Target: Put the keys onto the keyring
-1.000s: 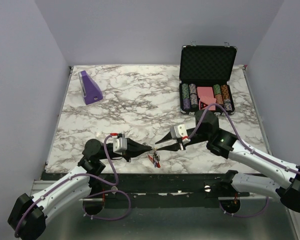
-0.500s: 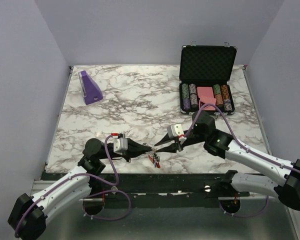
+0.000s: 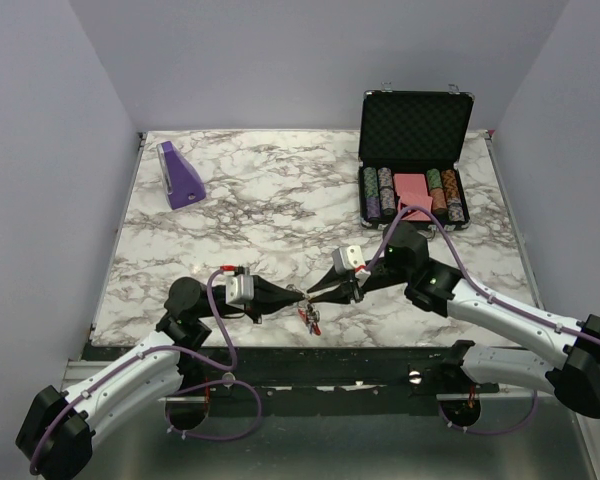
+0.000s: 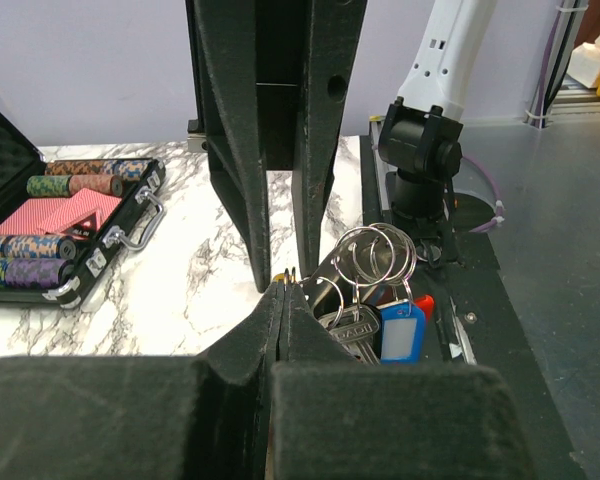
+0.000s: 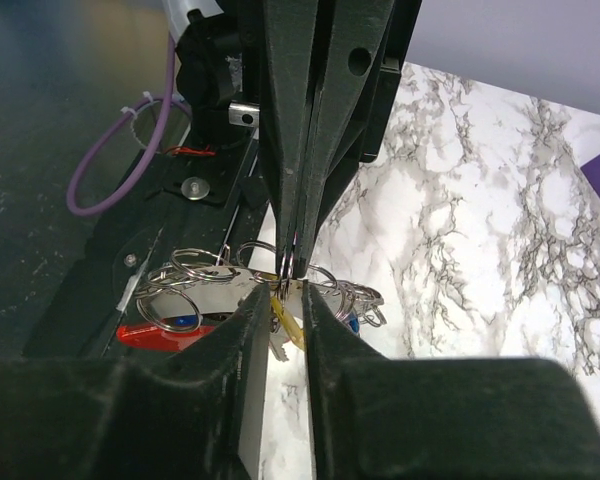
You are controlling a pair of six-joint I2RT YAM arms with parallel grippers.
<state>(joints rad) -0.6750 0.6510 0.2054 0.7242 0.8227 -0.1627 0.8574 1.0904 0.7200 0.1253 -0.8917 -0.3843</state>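
Note:
The keyring [image 3: 308, 318] hangs as a bunch at the table's near edge, and my left gripper [image 3: 300, 293] is shut on one thin ring of it. In the left wrist view, metal rings [image 4: 375, 255], a silver key [image 4: 352, 330], a blue tag [image 4: 400, 330] and a red piece [image 4: 424, 304] dangle right of my left gripper [image 4: 283, 285]. My right gripper [image 3: 316, 292] faces it tip to tip. In the right wrist view the right gripper [image 5: 285, 298] stands narrowly open around a yellow key [image 5: 288, 320] below the pinched ring [image 5: 292, 262]. The red piece [image 5: 155, 333] lies to the left.
A black case [image 3: 412, 120] of poker chips stands open at the back right. A purple wedge-shaped object [image 3: 180, 175] sits at the back left. The table's dark front edge [image 3: 280, 355] runs just below the bunch.
My right gripper has moved left, up to the left gripper's tips, and its jaws have narrowed around the yellow key. The left arm has stayed still.

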